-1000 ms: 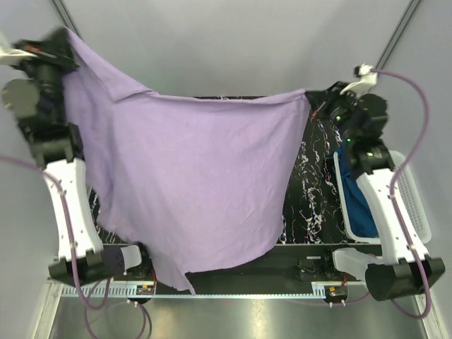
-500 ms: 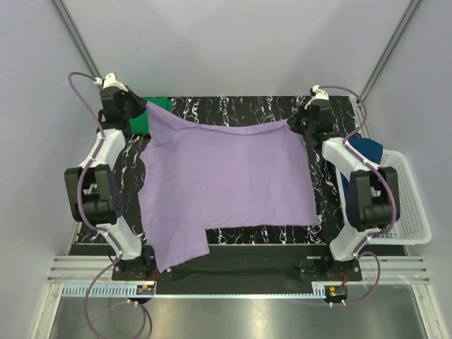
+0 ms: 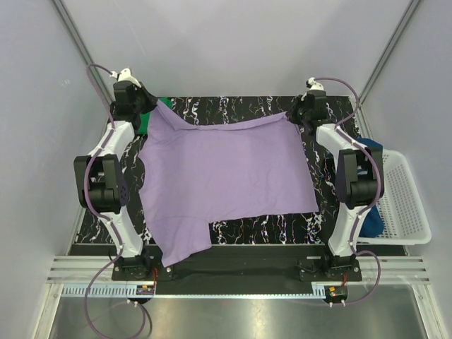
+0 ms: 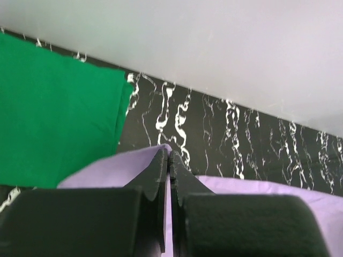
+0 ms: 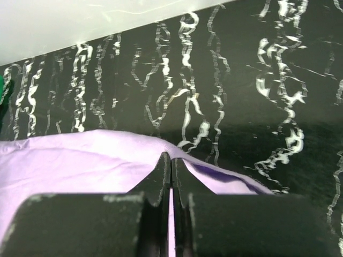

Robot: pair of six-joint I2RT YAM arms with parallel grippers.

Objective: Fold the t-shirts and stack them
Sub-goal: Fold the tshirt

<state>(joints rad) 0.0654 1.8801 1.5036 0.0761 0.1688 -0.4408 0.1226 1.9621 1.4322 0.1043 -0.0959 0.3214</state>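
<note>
While both arms are stretched to the far side of the table (image 3: 233,106), you're in the spread-it-flat part of the job, before any actual fold. The left gripper (image 4: 169,160) is clamped tight on the far-left corner of the lavender t-shirt (image 3: 226,176), and the right gripper (image 5: 171,160) is pinched on the far-right corner. You can see purple cloth caught between the jaws in both wrist views.

The shirt lies across the middle of the black marbled top. Its far edge runs between the two grippers, and a flap at the near left trails toward the near edge.

The green t-shirt (image 4: 53,107) lies flat at the far-left corner, just beside the corner you're holding. The dark blue t-shirt (image 3: 372,220) is in the white mesh basket (image 3: 406,205) on the right, partly hidden by the arm.

Next, I'd say you set both corners down and let go evenly, so the far edge lands straight. Watch that left corner so it doesn't land on the green one. After that, you'll probably need to tidy that near-left flap before you regrasp for the first fold.
</note>
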